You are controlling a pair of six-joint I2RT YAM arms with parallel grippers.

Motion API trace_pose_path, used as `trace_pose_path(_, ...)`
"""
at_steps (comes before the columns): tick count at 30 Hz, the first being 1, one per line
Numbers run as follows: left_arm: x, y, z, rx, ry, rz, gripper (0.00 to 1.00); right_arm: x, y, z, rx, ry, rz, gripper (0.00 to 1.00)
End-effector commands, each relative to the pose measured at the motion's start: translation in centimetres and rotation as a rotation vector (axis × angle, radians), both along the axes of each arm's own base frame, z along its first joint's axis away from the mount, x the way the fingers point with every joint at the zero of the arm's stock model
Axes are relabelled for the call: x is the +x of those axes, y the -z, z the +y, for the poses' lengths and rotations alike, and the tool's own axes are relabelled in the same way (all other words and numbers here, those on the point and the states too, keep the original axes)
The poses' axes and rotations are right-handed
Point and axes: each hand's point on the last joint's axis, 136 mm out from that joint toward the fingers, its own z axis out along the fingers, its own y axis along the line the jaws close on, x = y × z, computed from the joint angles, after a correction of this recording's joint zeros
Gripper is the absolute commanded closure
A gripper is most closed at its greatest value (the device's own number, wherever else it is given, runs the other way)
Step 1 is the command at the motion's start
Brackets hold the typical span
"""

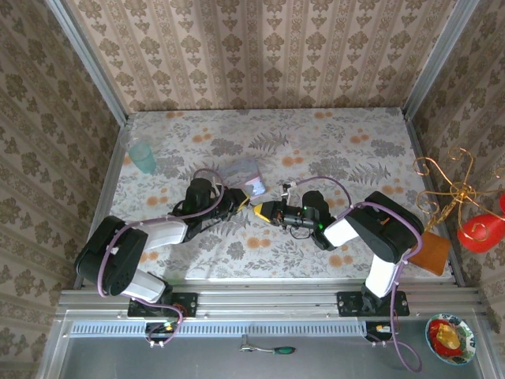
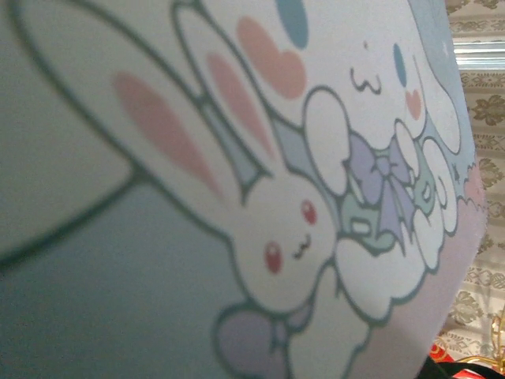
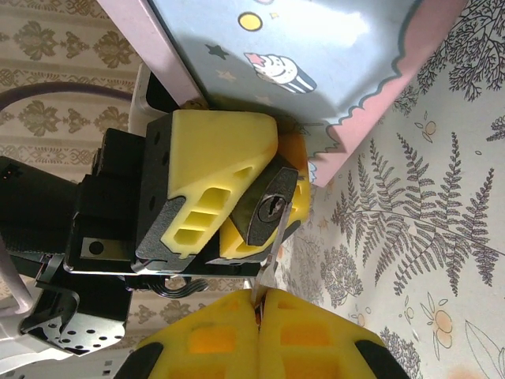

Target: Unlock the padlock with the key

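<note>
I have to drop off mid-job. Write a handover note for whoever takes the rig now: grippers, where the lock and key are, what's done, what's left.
Left gripper: jaws shut on the padlock, held beside the pale blue box, keyhole facing the right gripper.
Right gripper: jaws shut on the key, blade pointing up at the padlock.
Done: both things are grasped and lined up. The key's tip is at the keyhole; I cannot tell whether it has gone in.
Left: seat the key fully, turn it, and free the shackle, which is hidden here.
</note>
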Motion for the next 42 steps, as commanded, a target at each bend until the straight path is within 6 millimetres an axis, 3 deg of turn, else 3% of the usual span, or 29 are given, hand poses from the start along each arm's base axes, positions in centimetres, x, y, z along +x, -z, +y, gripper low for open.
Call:
trace_pose_path(1, 0.3, -3.5, -0.2, -0.108, -0.004, -0.07, 0.91, 0.2, -2.2, 0.4, 0.049, -0.023, -0.062, 1.0)
trace_pose_path(18, -0.2, -4.0, 0.0, -0.134, -0.006, -0.06, 0.91, 0.6, -5.1, 0.8, 0.104, -0.032, -0.115, 1.0)
trace_pose_path(42, 0.3, -5.1, 0.0, -0.205, -0.01, -0.071, 0.9, -0.3, -5.0, 1.2, 0.098, -0.062, -0.117, 1.0)
